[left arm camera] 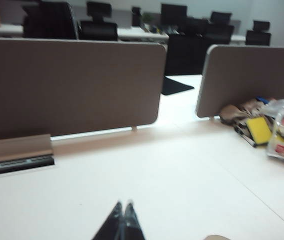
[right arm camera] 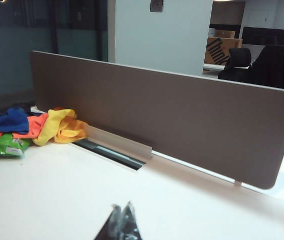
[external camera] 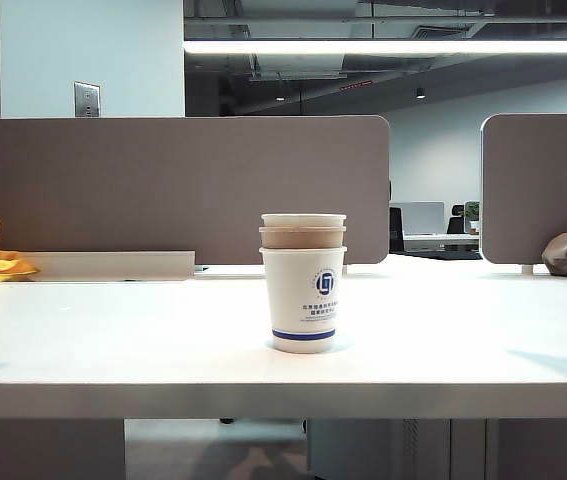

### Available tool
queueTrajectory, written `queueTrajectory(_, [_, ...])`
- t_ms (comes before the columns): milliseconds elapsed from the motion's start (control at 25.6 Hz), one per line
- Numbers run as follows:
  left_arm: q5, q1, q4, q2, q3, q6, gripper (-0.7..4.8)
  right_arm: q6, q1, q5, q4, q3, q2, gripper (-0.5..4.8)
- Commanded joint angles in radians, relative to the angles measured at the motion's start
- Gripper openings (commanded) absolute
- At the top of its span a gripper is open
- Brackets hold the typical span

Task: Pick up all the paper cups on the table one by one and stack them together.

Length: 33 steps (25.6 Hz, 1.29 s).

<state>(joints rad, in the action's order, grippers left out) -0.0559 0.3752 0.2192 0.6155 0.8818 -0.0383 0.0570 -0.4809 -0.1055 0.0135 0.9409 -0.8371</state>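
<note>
Three paper cups (external camera: 303, 285) stand nested upright, mid-table (external camera: 113, 340).

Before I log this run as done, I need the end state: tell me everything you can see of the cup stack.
The cup stack stands upright near the middle of the table, by its front edge. Three paper cups are nested: a white outer one with a blue round logo, blue text and a blue band near its base; a brown rim above it; a white rim on top. Nothing touches it but the table. No gripper is near it.
</note>
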Motion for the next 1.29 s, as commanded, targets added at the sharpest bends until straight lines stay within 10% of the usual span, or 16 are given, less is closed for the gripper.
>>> queueTrajectory(39, [0.031,-0.001,-0.037,-0.038,-0.051,0.005,-0.06,-0.005,-0.002,0.003,0.016,-0.055,0.028,-0.08])
queueTrajectory(1287, [0.034,-0.001,-0.018,-0.094,-0.208,0.042,-0.05,-0.004,-0.001,-0.001,-0.084,-0.153,0.051,-0.05])
